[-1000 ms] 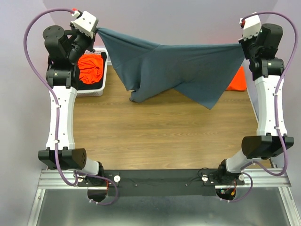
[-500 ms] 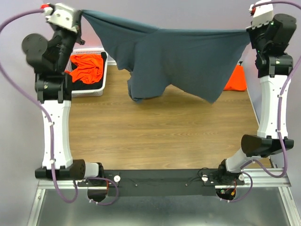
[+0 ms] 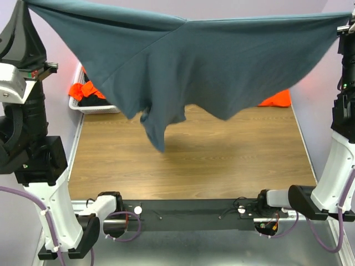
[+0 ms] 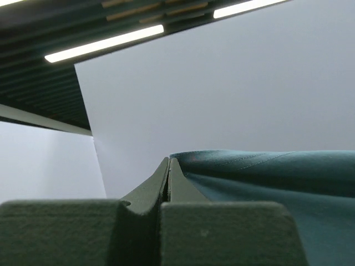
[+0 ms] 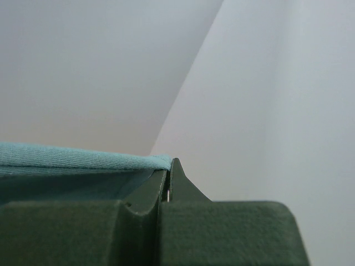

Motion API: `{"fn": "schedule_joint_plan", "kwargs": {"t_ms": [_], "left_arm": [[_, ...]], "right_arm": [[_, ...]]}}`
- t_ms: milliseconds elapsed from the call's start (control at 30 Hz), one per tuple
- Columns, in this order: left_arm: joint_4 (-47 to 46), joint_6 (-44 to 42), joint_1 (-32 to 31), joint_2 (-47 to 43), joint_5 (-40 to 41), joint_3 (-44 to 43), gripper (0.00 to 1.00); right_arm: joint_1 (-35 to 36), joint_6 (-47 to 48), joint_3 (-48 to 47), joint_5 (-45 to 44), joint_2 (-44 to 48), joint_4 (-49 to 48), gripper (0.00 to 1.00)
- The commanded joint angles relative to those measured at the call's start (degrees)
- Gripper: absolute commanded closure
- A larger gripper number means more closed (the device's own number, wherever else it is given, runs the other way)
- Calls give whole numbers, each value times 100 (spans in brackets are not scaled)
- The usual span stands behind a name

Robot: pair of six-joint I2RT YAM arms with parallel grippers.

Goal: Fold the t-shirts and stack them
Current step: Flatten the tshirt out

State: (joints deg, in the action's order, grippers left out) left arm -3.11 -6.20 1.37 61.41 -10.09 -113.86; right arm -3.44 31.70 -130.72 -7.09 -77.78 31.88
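Note:
The slate blue-grey t-shirt (image 3: 199,61) hangs stretched high across the top external view. It is held by one corner at the upper left and one at the upper right, and a fold droops toward the table at centre-left. My left gripper (image 4: 168,166) is shut on the shirt's edge (image 4: 266,172). My right gripper (image 5: 169,167) is shut on the opposite edge (image 5: 77,160). In the top view both grippers sit at the frame's upper corners, the right one partly cut off by the frame's edge. One orange t-shirt (image 3: 82,91) lies in the basket. Another orange t-shirt (image 3: 276,100) lies at the back right.
The white slotted basket (image 3: 91,107) stands at the back left of the wooden table (image 3: 222,149). The raised left arm (image 3: 28,127) and right arm (image 3: 344,149) stand tall at the table's sides. The black base rail (image 3: 188,213) runs along the near edge.
Both arms have lifted the blue-grey shirt much higher and spread it wider. Its lower folds have come up off the table.

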Motion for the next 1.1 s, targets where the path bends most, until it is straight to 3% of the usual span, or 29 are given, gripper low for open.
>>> {"fn": "schedule_joint_plan", "kwargs": {"t_ms": [0, 300, 433, 667, 800, 967, 1067], "left_arm": [[-94, -276, 39, 239, 675, 13, 100], [259, -93, 39, 1204, -177, 470, 100], [197, -5, 39, 1961, -459, 304, 100], [-83, 75, 101, 3587, -336, -1627, 100], [-812, 215, 224, 4159, -152, -2525, 100], [-1770, 85, 329, 4143, -248, -1975, 100], [-2271, -214, 364, 3853, -310, -860, 100]], "right_arm": [[-60, 152, 81, -196, -369, -147, 99], [-60, -84, 714, 173, -1159, -331, 99], [-51, -340, 276, 261, -1889, -367, 99], [-51, -665, -1710, -28, -3278, -577, 99], [-51, -727, -1713, -345, -3367, -1682, 99], [-51, -736, -1062, -14, -3393, -2984, 99], [-43, -692, -763, 540, -3630, -3047, 99]]}}
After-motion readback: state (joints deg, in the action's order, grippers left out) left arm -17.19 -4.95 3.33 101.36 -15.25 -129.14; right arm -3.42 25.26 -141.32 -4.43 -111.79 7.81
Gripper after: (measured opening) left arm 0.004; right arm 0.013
